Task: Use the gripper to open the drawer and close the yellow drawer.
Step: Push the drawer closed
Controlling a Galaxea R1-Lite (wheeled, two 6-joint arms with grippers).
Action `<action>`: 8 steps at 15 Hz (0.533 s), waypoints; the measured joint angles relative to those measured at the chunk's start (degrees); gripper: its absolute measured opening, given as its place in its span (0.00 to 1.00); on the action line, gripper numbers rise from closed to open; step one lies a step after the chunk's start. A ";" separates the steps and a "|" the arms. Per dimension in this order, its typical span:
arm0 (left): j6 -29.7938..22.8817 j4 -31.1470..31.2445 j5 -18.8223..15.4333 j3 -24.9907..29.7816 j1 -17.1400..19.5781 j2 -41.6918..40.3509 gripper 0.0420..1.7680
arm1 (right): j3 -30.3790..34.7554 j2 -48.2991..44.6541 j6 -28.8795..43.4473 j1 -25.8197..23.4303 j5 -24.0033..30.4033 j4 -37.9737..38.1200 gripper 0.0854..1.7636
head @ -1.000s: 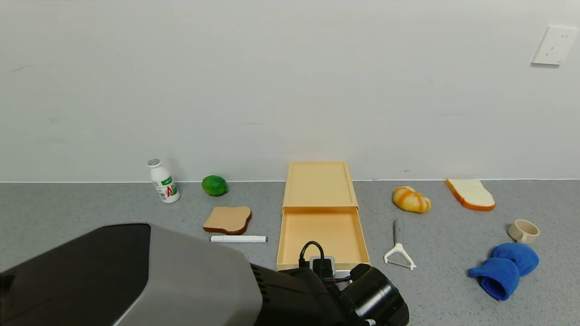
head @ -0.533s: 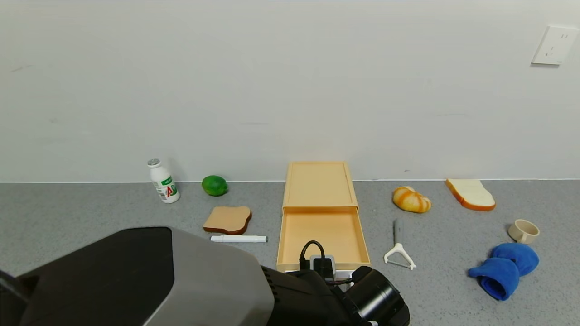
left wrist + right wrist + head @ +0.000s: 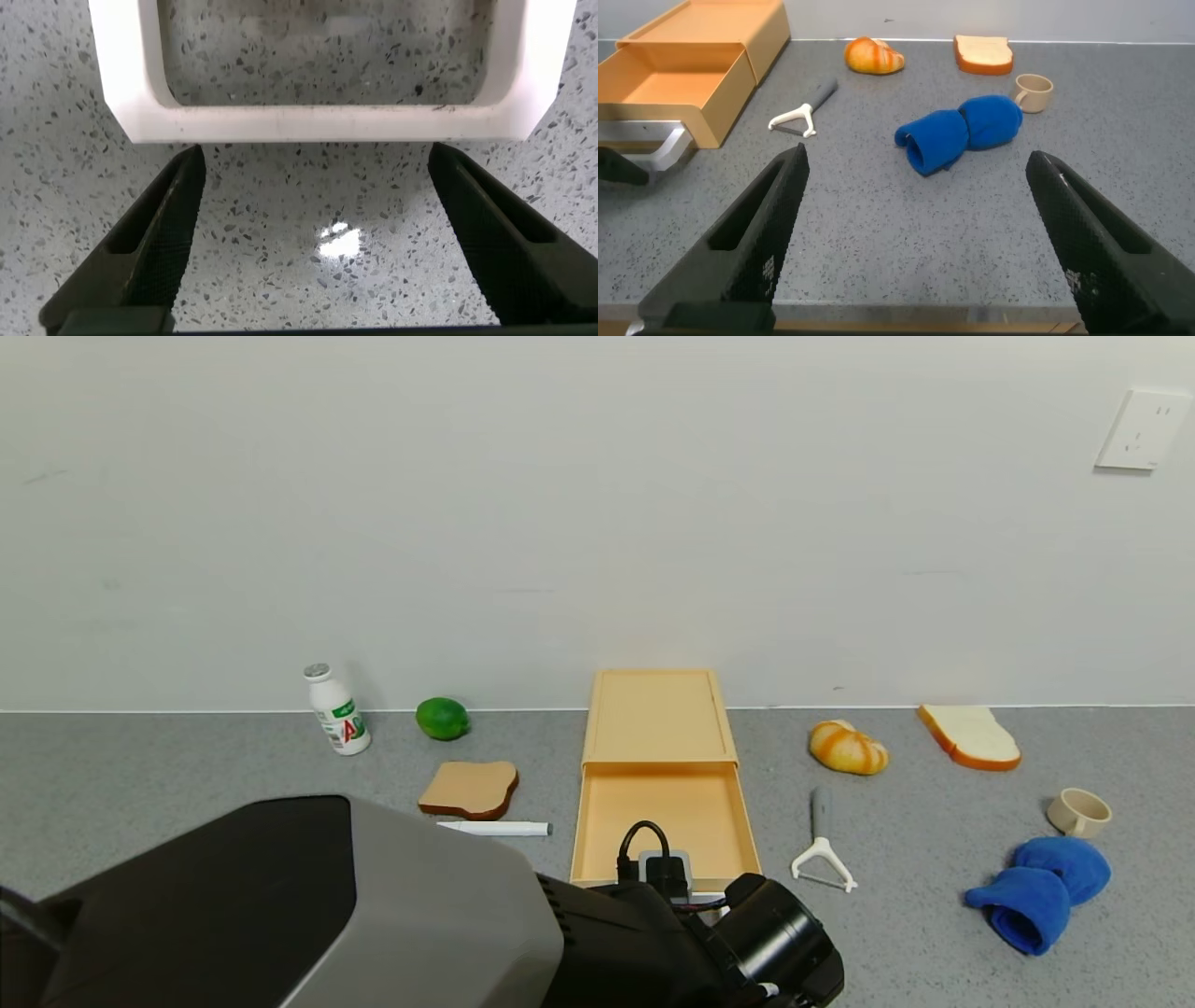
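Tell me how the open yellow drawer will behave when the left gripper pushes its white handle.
The drawer looks empty and thin-walled, so probably light and easy to slide. Its low case sits loose on the counter, so it may skid toward the wall. The left gripper, open before the handle, should push centrally to avoid skewing.

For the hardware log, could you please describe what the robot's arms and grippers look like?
The left arm has thick grey and black shells, a ribbed joint, looped black cables and a small silver box. Both the left gripper and right gripper have black, ridged, tapering fingers.
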 joint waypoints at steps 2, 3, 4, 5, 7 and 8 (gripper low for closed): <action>0.23 0.02 0.39 -0.30 0.22 0.02 0.97 | 0.00 0.00 0.02 0.00 0.02 0.00 0.97; 0.52 0.04 0.59 -0.46 0.41 0.02 0.97 | 0.00 0.00 0.00 0.00 0.00 0.00 0.97; 0.63 0.04 0.77 -0.60 0.52 0.02 0.97 | 0.00 0.00 0.00 0.00 0.02 0.02 0.97; 0.72 0.11 0.85 -0.79 0.63 0.02 0.97 | 0.00 0.00 0.00 0.00 0.02 0.02 0.97; 1.22 0.04 1.29 -1.12 0.79 0.00 0.97 | 0.00 0.00 0.02 0.00 0.00 0.00 0.97; 1.46 0.04 1.46 -1.34 0.90 0.00 0.97 | 0.00 0.00 0.00 0.00 0.02 0.00 0.97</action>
